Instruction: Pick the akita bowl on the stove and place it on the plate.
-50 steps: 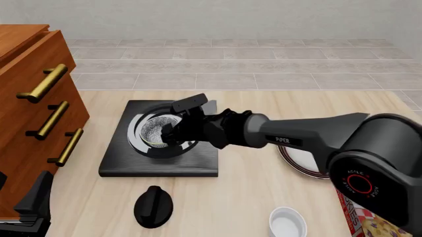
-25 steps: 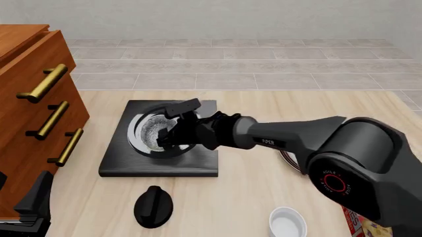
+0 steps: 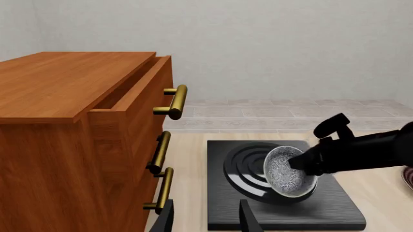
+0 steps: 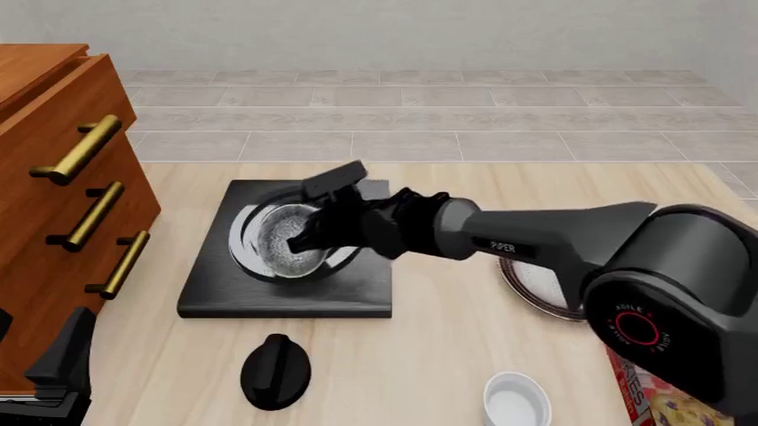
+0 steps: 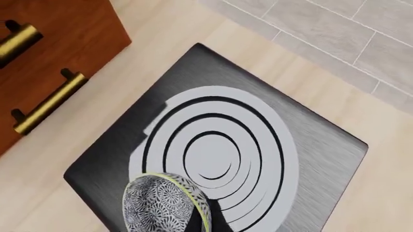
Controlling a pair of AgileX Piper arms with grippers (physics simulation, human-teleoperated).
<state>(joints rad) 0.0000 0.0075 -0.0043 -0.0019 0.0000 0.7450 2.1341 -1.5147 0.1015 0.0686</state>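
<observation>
Light wood table (image 4: 450, 355), wooden drawer cabinet (image 4: 59, 195) at left, tiled floor behind. My right arm stretches flat across to the stove (image 4: 284, 288), right gripper (image 4: 318, 232) clamped on the akita bowl (image 4: 288, 241) rim, bowl tilted, just above the burner rings. Plate (image 4: 539, 286) sits half-hidden behind my forearm; left gripper (image 3: 205, 218) idles near the cabinet, fingers apart, holding nothing.

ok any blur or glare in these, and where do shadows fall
All three renders are sharp, no blur or glare. Front view: soft shadow under the right arm on the stove. Right wrist view: the akita bowl casts no clear shadow on the burner rings beside it. Left wrist view: dim shade under the tilted bowl.
</observation>
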